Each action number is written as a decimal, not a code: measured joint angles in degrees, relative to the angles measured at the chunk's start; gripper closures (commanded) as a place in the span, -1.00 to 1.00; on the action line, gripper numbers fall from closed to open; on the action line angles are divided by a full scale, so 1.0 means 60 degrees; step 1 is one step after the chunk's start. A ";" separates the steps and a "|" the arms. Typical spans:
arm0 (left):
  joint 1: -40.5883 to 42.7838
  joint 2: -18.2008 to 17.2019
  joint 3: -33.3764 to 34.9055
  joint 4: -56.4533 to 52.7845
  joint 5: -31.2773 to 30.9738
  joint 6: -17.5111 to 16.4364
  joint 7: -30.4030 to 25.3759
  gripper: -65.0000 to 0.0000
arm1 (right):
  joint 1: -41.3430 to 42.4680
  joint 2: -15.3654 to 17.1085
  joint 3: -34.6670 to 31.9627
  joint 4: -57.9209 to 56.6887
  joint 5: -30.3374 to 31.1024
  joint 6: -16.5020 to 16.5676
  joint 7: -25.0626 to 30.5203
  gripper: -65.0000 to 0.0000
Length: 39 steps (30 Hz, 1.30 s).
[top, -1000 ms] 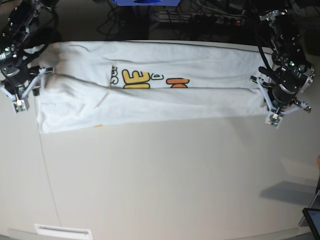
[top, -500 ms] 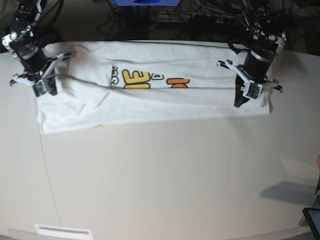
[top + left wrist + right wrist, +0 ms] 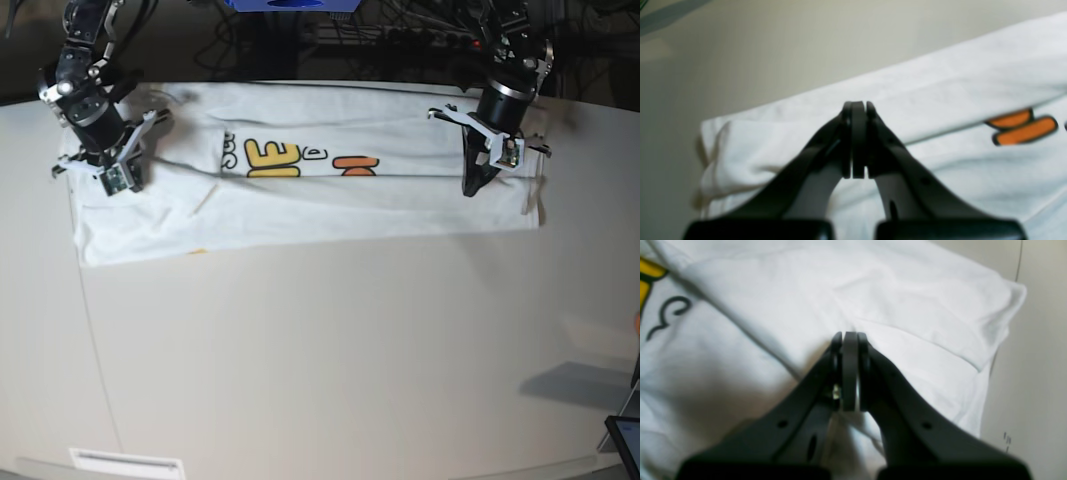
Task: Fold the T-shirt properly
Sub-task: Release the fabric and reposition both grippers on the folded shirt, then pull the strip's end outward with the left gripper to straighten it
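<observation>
The white T-shirt (image 3: 330, 205) lies as a long folded band across the far part of the table, with yellow and orange print (image 3: 300, 158) showing along its middle. My left gripper (image 3: 470, 188) is shut, its tips pointing down onto the shirt near its right end; the left wrist view shows the closed tips (image 3: 857, 106) over white cloth (image 3: 957, 83) beside orange letters (image 3: 1023, 126). My right gripper (image 3: 118, 180) is shut over the shirt's left end; its tips (image 3: 848, 336) hang well above a fold line on the cloth (image 3: 907, 296). No cloth shows between either pair of fingers.
The beige table (image 3: 330, 350) stretches toward the near edge in front of the shirt. Dark cables and equipment (image 3: 400, 35) run behind the far edge, with a blue object (image 3: 290, 4) there. A dark screen corner (image 3: 625, 440) sits at the near right.
Both arms have come in from beyond the shirt's ends and now sit over the cloth, farther back. The right gripper has gone from open to shut. The shirt has not shifted.
</observation>
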 measured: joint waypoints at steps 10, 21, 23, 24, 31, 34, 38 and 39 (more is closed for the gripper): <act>-0.0208 -0.0339 -0.0018 -0.1687 0.0943 0.0707 -0.0506 1.00 | 0.0514 0.0095 0.0073 -0.1432 0.0259 -0.0149 0.0525 0.97; -0.1351 -0.0317 0.0535 -0.2437 0.2670 0.1042 -0.0831 1.00 | 0.1242 0.0397 0.0561 -0.2546 0.0627 0.0146 0.0984 0.97; -0.1446 -0.0310 0.1086 -0.2142 0.2754 0.1129 -0.0157 1.00 | 0.1490 0.0484 0.0790 -0.2856 0.0637 0.0138 0.1031 0.97; -0.1508 -0.0306 0.1344 -0.2033 0.2761 0.1137 0.0131 1.00 | 0.1566 0.0586 0.0874 -0.2965 0.0656 0.0113 0.1038 0.97; -0.1898 0.0044 0.2874 -0.1657 0.2918 0.1005 0.1155 1.00 | 0.1661 0.1067 0.1235 -0.3333 0.0758 0.0029 0.1093 0.97; -0.2157 0.0106 0.3268 -0.1654 0.3016 0.0954 0.1628 1.00 | 0.1705 0.1086 0.1446 -0.3366 0.0750 0.0044 0.1056 0.97; -0.2087 0.0197 0.3475 -0.1228 0.3417 0.0871 0.2040 1.00 | 0.1770 0.1366 0.1574 -0.3388 0.0568 0.0011 0.0871 0.97; -0.2065 0.0262 0.3475 -0.1107 0.3603 0.0809 0.2171 1.00 | 0.1770 0.1421 0.1574 -0.3406 0.0539 0.0007 0.0871 0.97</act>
